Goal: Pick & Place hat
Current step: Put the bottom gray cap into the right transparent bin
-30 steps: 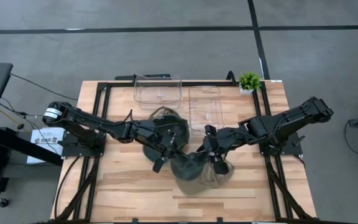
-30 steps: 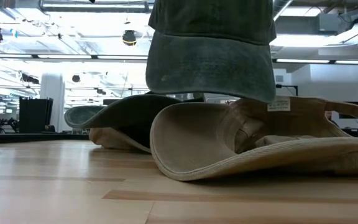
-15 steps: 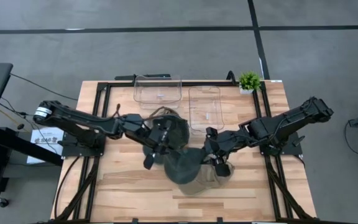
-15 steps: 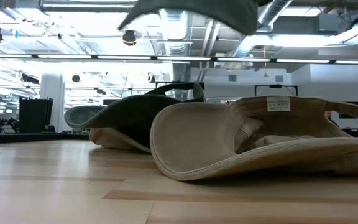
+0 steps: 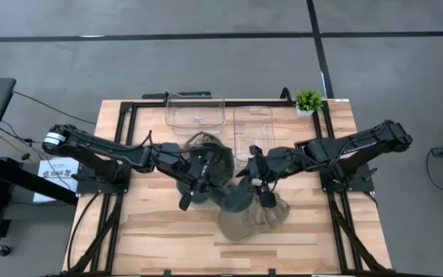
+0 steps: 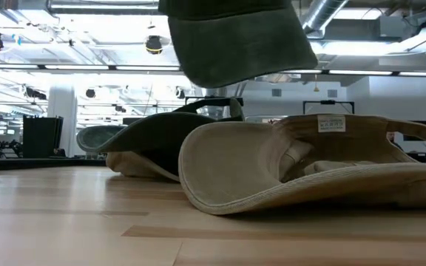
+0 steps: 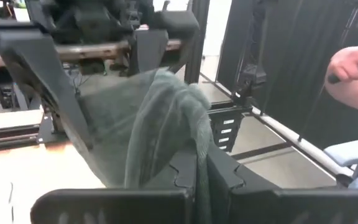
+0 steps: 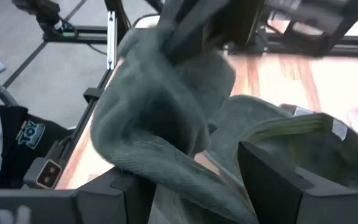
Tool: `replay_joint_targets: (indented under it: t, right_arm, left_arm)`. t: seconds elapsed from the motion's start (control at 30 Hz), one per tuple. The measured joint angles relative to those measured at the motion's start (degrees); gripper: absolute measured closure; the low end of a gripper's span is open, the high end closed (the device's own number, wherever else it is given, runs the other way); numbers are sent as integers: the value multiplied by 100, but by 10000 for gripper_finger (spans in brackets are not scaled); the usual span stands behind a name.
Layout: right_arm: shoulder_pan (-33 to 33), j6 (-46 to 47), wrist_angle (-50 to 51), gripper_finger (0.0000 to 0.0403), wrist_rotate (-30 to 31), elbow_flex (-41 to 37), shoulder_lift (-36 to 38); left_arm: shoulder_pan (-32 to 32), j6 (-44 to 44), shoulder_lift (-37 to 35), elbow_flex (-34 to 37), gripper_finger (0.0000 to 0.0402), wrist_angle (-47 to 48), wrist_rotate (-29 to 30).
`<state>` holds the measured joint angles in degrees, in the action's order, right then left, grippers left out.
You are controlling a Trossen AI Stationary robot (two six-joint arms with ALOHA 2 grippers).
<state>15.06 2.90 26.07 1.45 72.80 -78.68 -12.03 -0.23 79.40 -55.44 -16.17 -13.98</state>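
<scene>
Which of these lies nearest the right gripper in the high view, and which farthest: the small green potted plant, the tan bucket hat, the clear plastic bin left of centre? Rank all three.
From the right gripper:
1. Tan bucket hat, just below it, toward the table's front edge.
2. Clear plastic bin, at the back, left of centre.
3. Small green potted plant, back right corner; farther than the bin.

Right hand (image 5: 257, 183) drew green cap (image 5: 233, 198) back toward bins; cap lower in low view.

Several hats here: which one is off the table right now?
The dark green cap, hanging above the others between both grippers. The tan hat and the dark hat behind it lie on the table.
</scene>
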Motion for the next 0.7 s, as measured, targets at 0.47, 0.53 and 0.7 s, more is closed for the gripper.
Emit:
replay_joint_targets:
  t: [0.47,0.53,0.7]
  right_arm:
    - [399,1064,1219,177,-149,236,-216]
    - [516,1097,1205,167,-149,234,-305]
    - [588,1036,1104,148,-106,235,-394]
  left_arm:
    - [7,-2,47,4,390,117,0]
    - [7,21,47,4,389,117,0]
    - [7,16,47,4,391,131,-2]
